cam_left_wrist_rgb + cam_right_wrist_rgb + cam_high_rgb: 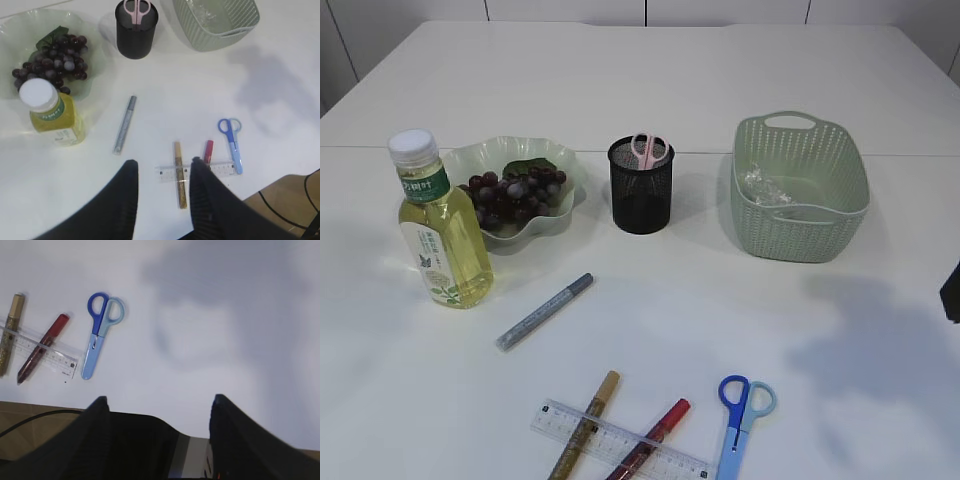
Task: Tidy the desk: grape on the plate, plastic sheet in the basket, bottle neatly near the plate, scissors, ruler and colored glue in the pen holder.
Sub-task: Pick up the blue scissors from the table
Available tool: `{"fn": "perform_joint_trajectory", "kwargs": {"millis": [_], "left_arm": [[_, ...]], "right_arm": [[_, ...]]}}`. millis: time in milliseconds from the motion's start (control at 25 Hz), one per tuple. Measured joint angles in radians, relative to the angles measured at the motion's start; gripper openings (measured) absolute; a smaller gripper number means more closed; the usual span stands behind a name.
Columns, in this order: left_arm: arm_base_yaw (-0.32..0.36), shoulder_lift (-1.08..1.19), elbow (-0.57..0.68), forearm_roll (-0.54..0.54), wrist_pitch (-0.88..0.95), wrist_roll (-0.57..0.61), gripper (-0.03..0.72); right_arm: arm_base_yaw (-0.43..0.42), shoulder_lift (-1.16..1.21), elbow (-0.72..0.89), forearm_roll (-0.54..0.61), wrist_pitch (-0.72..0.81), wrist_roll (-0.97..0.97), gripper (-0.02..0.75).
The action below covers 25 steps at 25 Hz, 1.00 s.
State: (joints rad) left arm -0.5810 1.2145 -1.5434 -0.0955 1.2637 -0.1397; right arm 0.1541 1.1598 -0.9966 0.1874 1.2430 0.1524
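Note:
Dark grapes [515, 192] lie on the pale green plate [563, 215], with the yellow bottle [440, 235] upright beside it. Pink scissors [647, 150] stand in the black mesh pen holder [641, 195]. A crumpled plastic sheet [762, 186] lies in the green basket [802, 225]. On the table lie a silver glue pen [545, 311], gold [585, 425] and red [652, 438] glue pens crossing the clear ruler [620, 446], and blue scissors [740, 415]. My left gripper [163, 162] hangs open and empty above the ruler [170, 173]. My right gripper [160, 399] is open and empty, right of the blue scissors [97, 335].
The table's front edge runs just below the ruler and the blue scissors, with brown floor and a cable beyond it. A dark part of the right arm [952, 290] shows at the exterior view's right edge.

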Motion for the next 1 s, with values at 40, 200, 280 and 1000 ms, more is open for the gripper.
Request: {"fn": "perform_joint_trajectory", "kwargs": {"millis": [40,200,280,1000], "left_arm": [[0.0,-0.035,0.029,0.0,0.002,0.0,0.258],[0.0,-0.155,0.129,0.0,0.004,0.0,0.258],[0.0,-0.21,0.145,0.0,0.004,0.0,0.258],[0.0,-0.355,0.146,0.004,0.005,-0.002,0.258]], "right_arm": [[0.0,0.0,0.013,0.011,0.0,0.005,0.49],[0.0,0.0,0.104,0.057,-0.029,0.036,0.49],[0.0,0.0,0.15,0.064,-0.053,0.059,0.49],[0.382,0.2,0.187,-0.013,-0.275,0.465,0.49]]}}
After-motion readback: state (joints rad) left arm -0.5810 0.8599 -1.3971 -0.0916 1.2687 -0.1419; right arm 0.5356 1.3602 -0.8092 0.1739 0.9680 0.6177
